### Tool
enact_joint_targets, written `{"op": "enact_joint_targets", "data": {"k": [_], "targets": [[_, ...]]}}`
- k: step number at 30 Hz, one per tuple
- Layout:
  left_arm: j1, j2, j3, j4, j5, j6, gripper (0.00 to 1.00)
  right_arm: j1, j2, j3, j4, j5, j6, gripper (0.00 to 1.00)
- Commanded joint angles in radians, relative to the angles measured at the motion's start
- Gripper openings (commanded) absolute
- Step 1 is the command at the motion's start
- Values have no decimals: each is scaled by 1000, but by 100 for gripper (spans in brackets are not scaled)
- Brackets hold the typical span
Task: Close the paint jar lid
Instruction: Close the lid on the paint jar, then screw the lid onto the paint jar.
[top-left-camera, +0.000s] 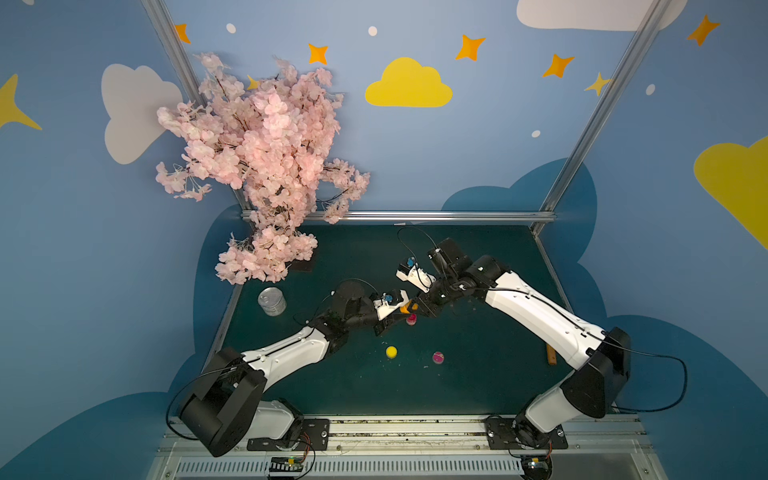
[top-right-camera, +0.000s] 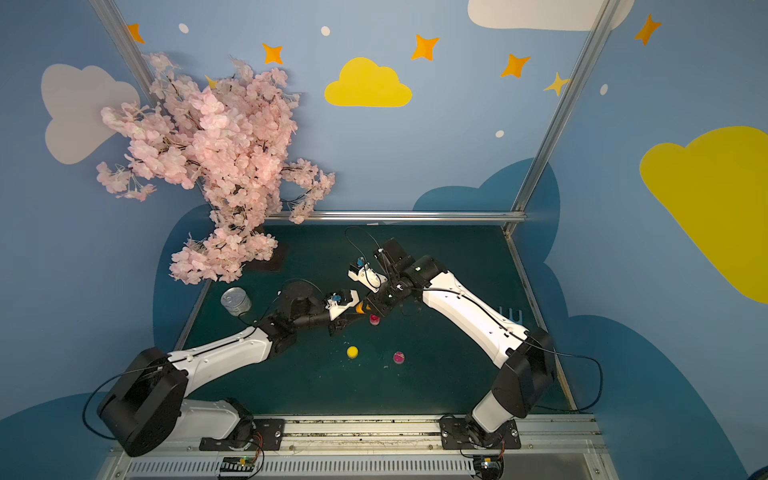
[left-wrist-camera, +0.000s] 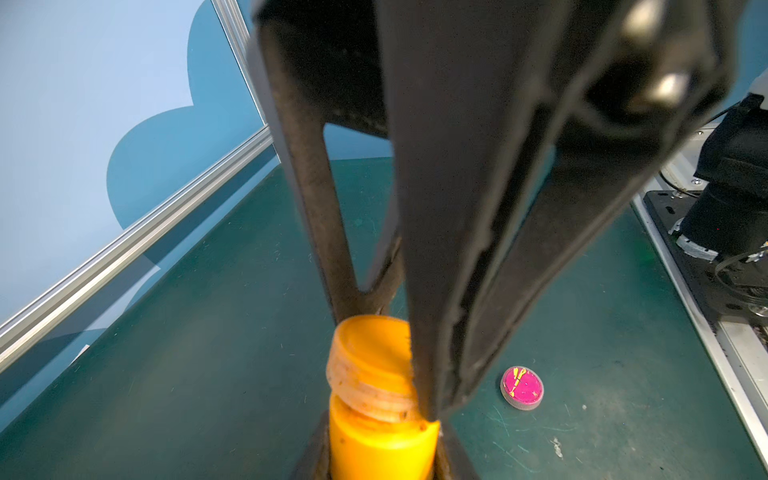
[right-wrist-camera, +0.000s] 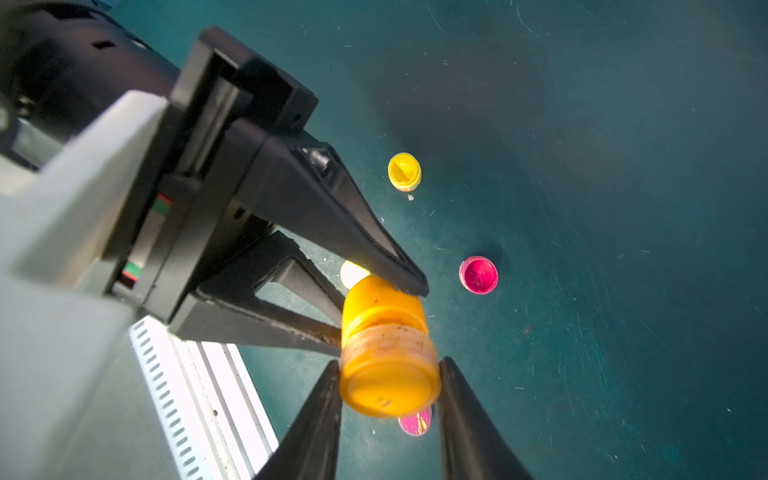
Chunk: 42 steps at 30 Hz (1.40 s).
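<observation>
Where the two arms meet: an orange paint jar (right-wrist-camera: 382, 303) is held in the air over the middle of the green mat (top-left-camera: 478, 386), lying on its side between the two tools.
Left gripper (right-wrist-camera: 376, 311): pressed together on the body of the jar, one finger on each side.
Right gripper (right-wrist-camera: 390, 365): pinching the lid (right-wrist-camera: 390, 390), its two fingers touching opposite sides of the rim.
Lid: sits on the mouth of the jar, on the end that faces the right arm. A pale ribbed band shows between the cap top and the jar body. In the left wrist view it looks a little crooked on the jar. Whether it is screwed tight cannot be told.
Under the jar: an open pink pot stands on the mat, just on the near side of the grippers in both top views.
Near middle of the mat: a small yellow pot (top-left-camera: 391, 352) and, to its right, a pink lid with yellow streaks, apart from each other and from the arms.
Left side of the mat: a tin can (top-left-camera: 272, 301) stands upright, well left of the jar.
Far left corner: a pink blossom tree (top-left-camera: 257, 166), with branches hanging over the mat.
Right edge: a wooden stick (top-left-camera: 551, 355), partly hidden by the right arm.
</observation>
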Motion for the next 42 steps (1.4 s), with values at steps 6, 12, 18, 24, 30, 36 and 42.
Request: {"op": "enact_joint_targets", "data": {"k": [6, 12, 18, 24, 30, 36, 42], "targets": [[-1, -35, 11, 7, 77, 29, 24, 5, 39, 51, -81, -94, -47, 36], [-1, -46, 19, -7, 89, 39, 24, 5, 66, 73, -128, -114, -70, 35], [-1, -43, 41, 14, 53, 35, 24, 7, 98, 83, -133, -128, -45, 35], [-16, -40, 41, 88, -35, 43, 24, 8, 133, 109, -137, -94, 41, 35], [-49, -25, 21, 207, -173, 60, 24, 11, 168, 138, -136, -73, 152, 35], [-56, -16, 15, 283, -239, 33, 24, 9, 210, 165, -133, -63, 233, 35], [-56, -19, 12, 296, -296, -7, 24, 11, 210, 162, -96, -62, 272, 38]]}}
